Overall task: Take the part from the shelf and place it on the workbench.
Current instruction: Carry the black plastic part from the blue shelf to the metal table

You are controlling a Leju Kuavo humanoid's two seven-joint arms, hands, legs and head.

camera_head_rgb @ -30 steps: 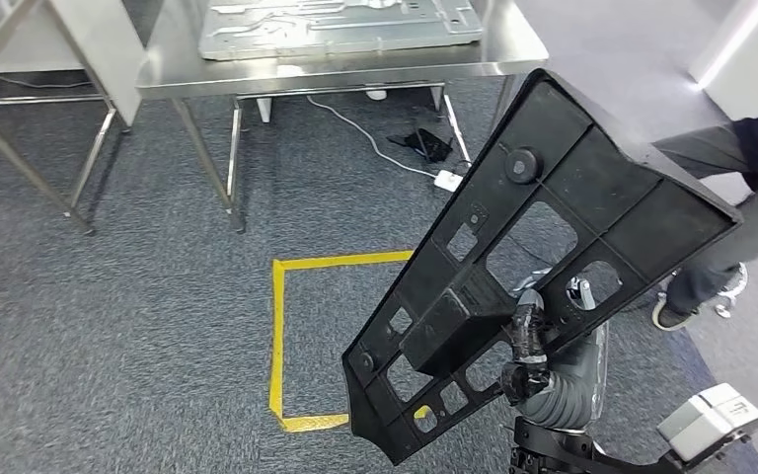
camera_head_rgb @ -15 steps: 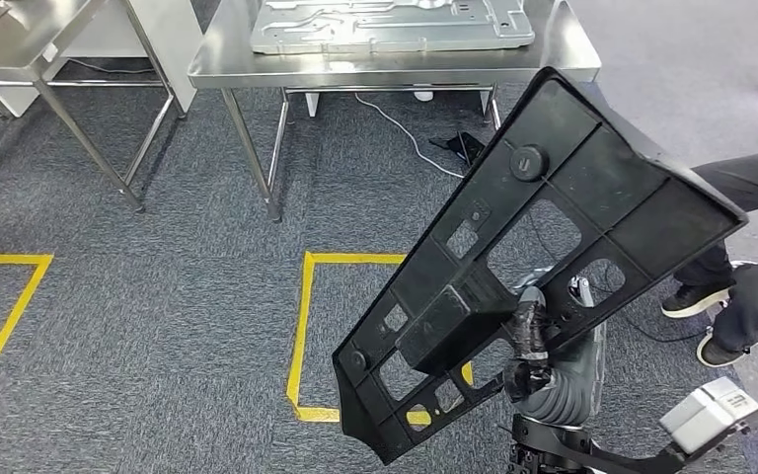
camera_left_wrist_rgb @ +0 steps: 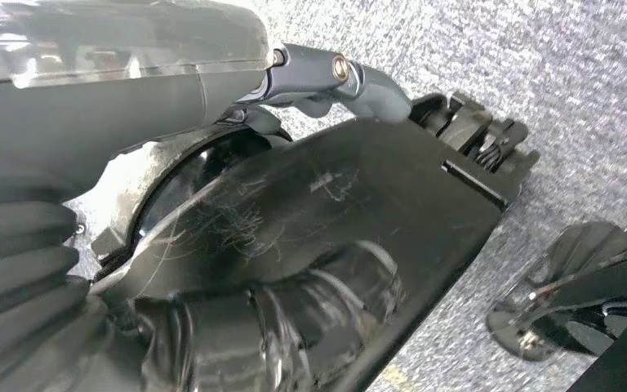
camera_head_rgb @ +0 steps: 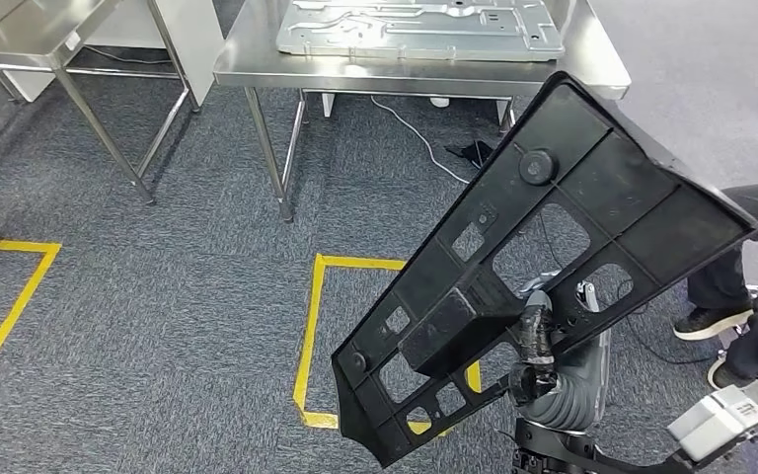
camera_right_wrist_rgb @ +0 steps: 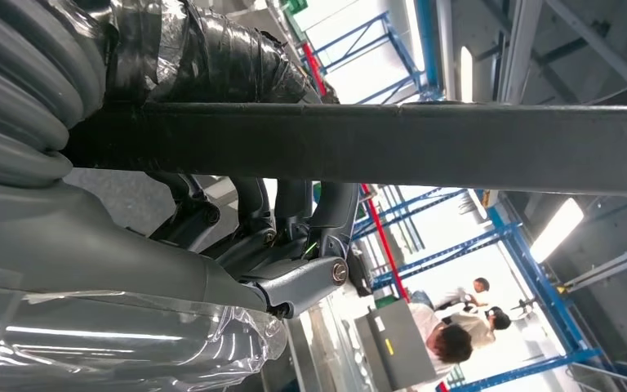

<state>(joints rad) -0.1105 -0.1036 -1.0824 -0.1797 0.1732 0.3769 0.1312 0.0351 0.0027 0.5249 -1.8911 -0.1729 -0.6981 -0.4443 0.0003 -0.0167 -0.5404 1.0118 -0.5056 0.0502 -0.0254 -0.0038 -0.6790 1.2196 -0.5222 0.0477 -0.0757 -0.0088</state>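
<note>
In the head view a large flat black plastic part with several cut-outs stands tilted in front of me. My right hand grips it at its lower edge. The right wrist view shows that edge as a dark bar, with the taped thumb on one side and the fingers on the other. The steel workbench stands ahead at the top of the head view, some way off. My left hand hangs over the carpet holding nothing, its fingers apart.
A grey pressed metal sheet lies on the workbench. A second steel table stands at the far left. Yellow tape marks squares on the carpet. A person's legs are at the right. A cable runs under the workbench.
The whole view has shifted: the workbench and the floor tape now sit further right in the picture. The person's legs have moved. The part stays in my right hand.
</note>
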